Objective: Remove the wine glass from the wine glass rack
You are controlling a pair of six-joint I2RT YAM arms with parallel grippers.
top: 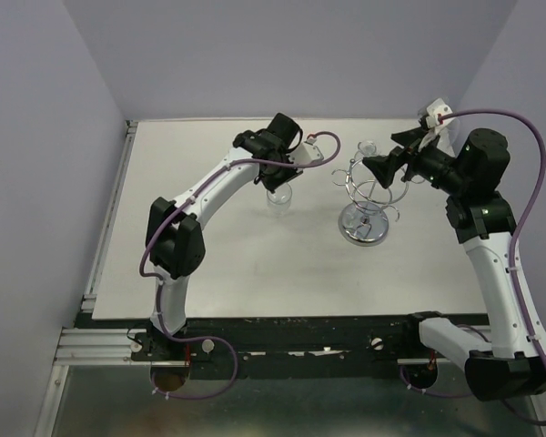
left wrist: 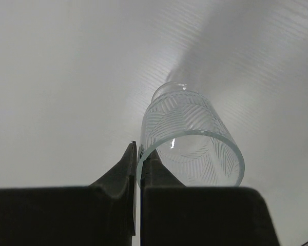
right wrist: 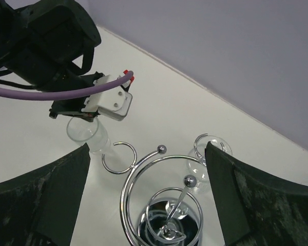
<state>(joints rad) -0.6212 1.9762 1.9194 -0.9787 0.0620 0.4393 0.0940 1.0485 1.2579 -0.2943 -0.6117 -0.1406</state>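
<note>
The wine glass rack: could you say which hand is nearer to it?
Right. The right hand hovers open by the wine glass rack; the left hand is farther left, pinching a wine glass.

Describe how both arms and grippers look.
Both the left arm and right arm have white links with black joints and a purple cable looped alongside. The left gripper and right gripper have matte black wedge-shaped jaws. A white block with red tips sits at the left wrist.

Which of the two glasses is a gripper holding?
The etched glass left of the rack: the left gripper is shut on its rim. The other glass is at the rack's far side, with no gripper on it.
</note>
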